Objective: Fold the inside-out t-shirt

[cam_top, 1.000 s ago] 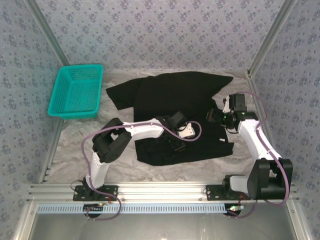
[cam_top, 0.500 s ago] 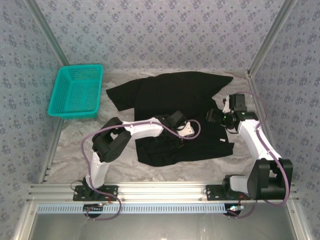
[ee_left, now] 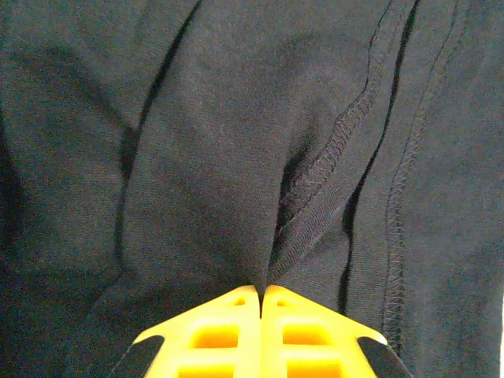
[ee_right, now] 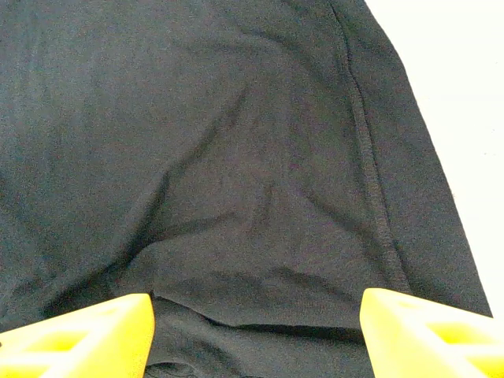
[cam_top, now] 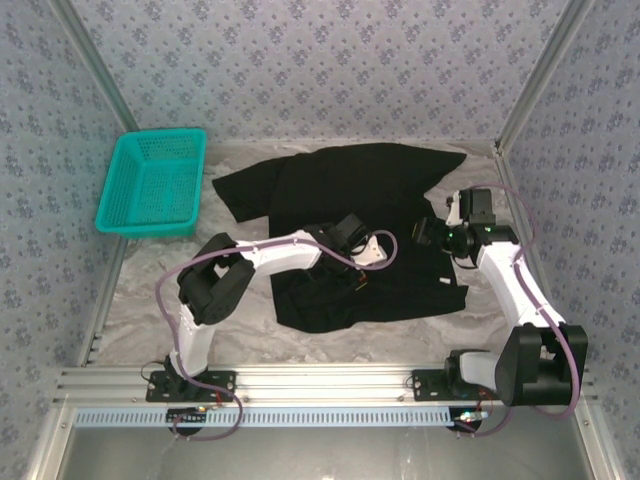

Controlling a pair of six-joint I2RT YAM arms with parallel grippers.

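Note:
The inside-out t-shirt (cam_top: 350, 190) lies spread on the table, plain black with seams showing. My left gripper (cam_top: 352, 278) sits low on the shirt's middle, shut on a pinched fold of the black cloth (ee_left: 272, 236); the yellow fingertips (ee_left: 236, 311) meet with fabric rising between them. My right gripper (cam_top: 428, 232) hovers over the shirt's right side, open, its yellow fingers (ee_right: 87, 331) wide apart above a cloth edge (ee_right: 260, 315), nothing between them. A stitched hem (ee_right: 370, 189) runs down the right of that view.
A teal plastic basket (cam_top: 155, 182) stands at the back left. Patterned walls close the table on three sides, with metal posts at the corners. White table cover (cam_top: 150, 300) shows around the shirt. The arm bases stand on the near rail (cam_top: 320, 385).
My left gripper has closed on the shirt cloth and stayed in place. The right arm has barely moved.

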